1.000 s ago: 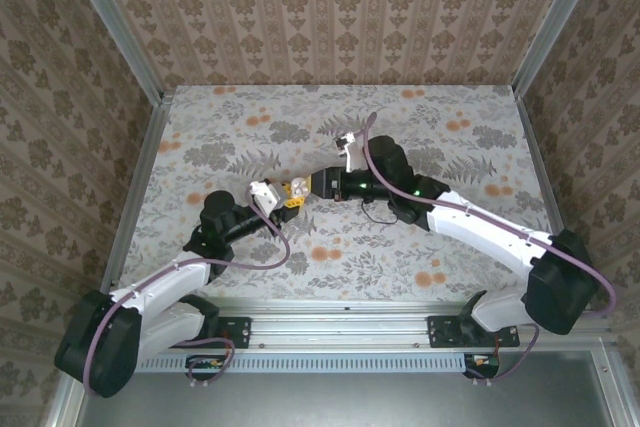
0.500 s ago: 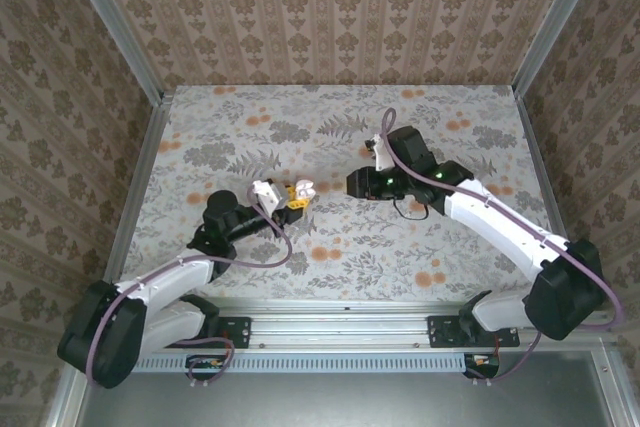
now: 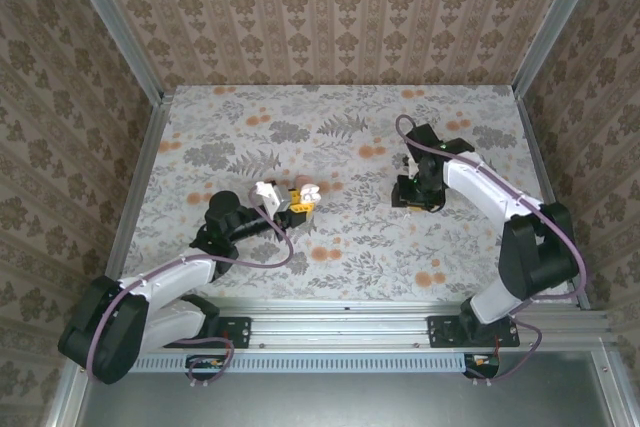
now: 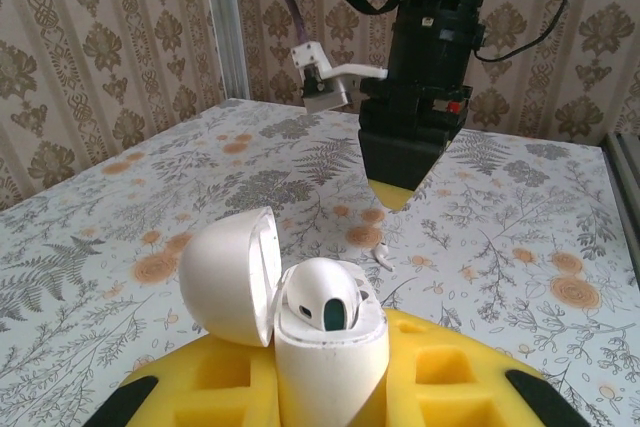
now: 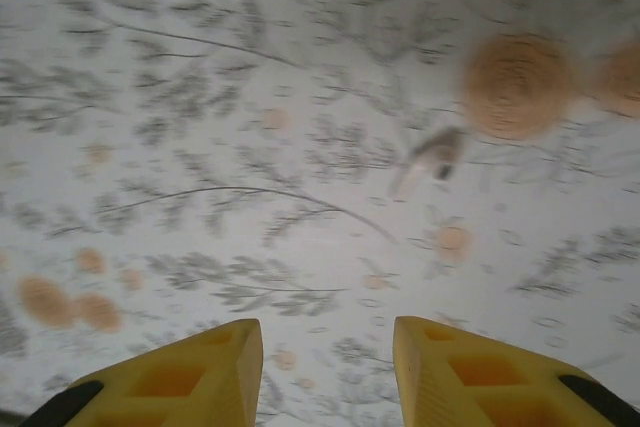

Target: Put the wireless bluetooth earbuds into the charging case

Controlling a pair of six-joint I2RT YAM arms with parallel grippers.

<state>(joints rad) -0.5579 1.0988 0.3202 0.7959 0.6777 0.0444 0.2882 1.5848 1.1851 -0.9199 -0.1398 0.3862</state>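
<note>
Holds the open charging case (image 4: 335, 352) clamped in the left tool (image 4: 330, 392), lid (image 4: 228, 272) tilted back, one earbud (image 4: 320, 282) already seated inside. Hangs the right tool (image 5: 325, 347) with yellow fingers (image 5: 200, 372) apart above the flowered counter (image 5: 200, 97), close to the second earbud (image 5: 432, 157) lying loose there beyond the case, between patterned walls (image 3: 330, 17).

A robot test cell in a lab: aluminium posts (image 3: 112, 19) frame wallpapered walls (image 3: 330, 7) around a flower-printed tabletop (image 3: 230, 112), two arms (image 3: 170, 277) bolted to a rail (image 3: 340, 323) below.

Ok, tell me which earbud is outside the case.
The loose earbud on the table near the right gripper; the other earbud sits in the open charging case.
</note>
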